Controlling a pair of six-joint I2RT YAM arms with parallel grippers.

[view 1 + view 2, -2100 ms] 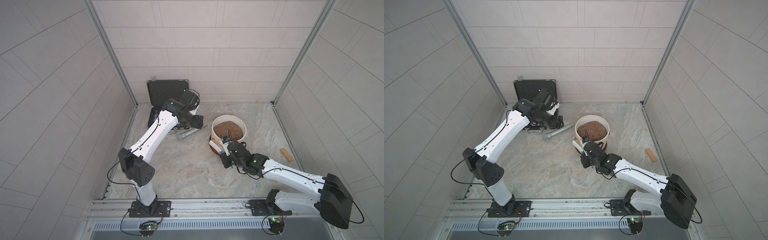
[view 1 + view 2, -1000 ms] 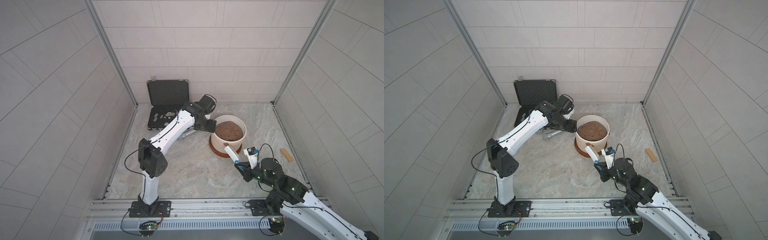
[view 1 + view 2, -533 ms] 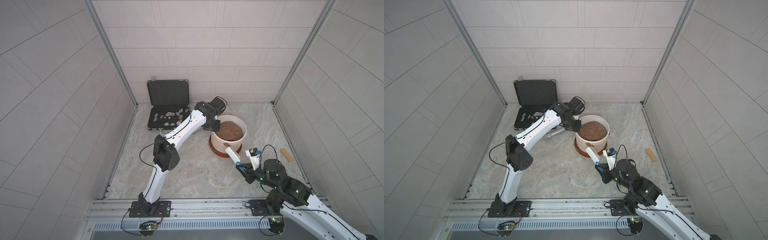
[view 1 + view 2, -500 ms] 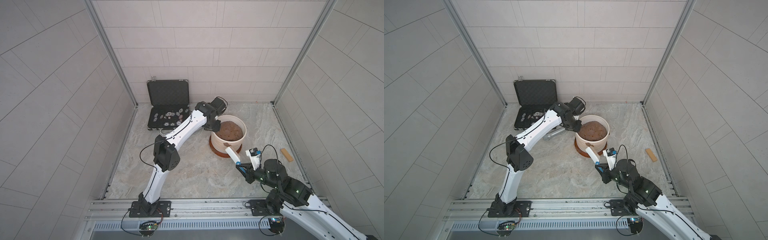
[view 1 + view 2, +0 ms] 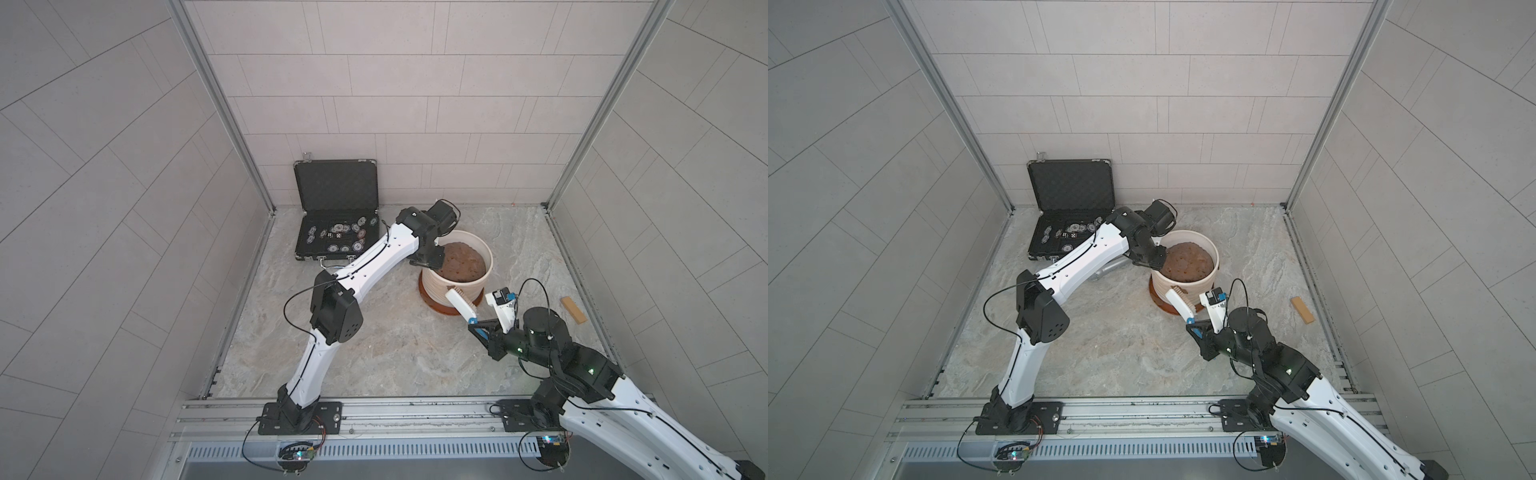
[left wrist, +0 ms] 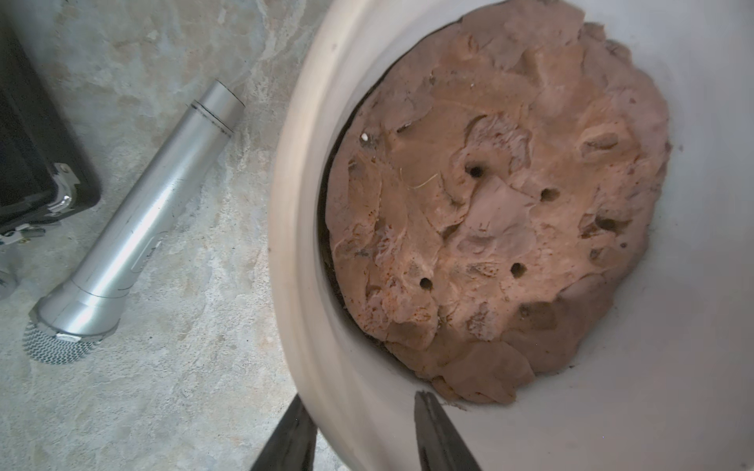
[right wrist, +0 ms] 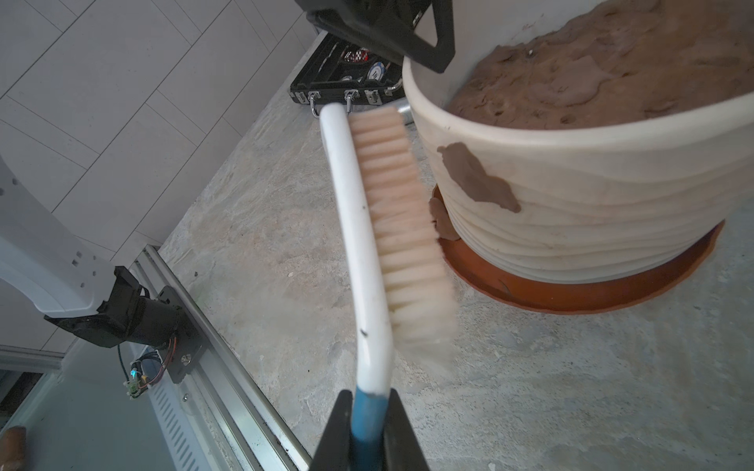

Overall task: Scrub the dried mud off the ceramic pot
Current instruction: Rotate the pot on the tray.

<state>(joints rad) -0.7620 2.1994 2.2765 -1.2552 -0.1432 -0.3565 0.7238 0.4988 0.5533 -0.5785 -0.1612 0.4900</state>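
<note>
Because the wide cream-white ribbed ceramic pot (image 5: 435, 289) (image 7: 591, 195) is packed with a lumpy brown soil mound (image 6: 489, 212), it will likely be heavy and stiff, unwilling to slide but brittle if knocked or pinched hard. It stands upright in a reddish-brown round saucer (image 7: 571, 291) on the stone floor. Its thick smooth rim looks the best place to hold: solid, but probably slick, so a hold astride it beats one on the ribbed wall. The left gripper (image 6: 359, 397) sits there, away from the muddy side, one finger inside the rim and one outside, not yet clamped on it as a brace.

The dried mud (image 7: 477, 179) shows in the right wrist view as a flat brown lobed patch on the pot's wall just under the rim, with a smaller patch (image 7: 442, 222) lower, near the saucer. Such crust should be thin and crumbly yet well stuck, lodging in the grooves, so I judge it needs firm strokes along the ribs.

The right gripper (image 7: 367, 397) is clenched on the blue handle end of a white plastic scrubbing brush (image 7: 359, 228); its pale bristles (image 7: 404, 228) face the pot, just beside the lower patch, whether touching I cannot tell. Bristles will flex; the handle may twist in the jaws under pressure.
</note>
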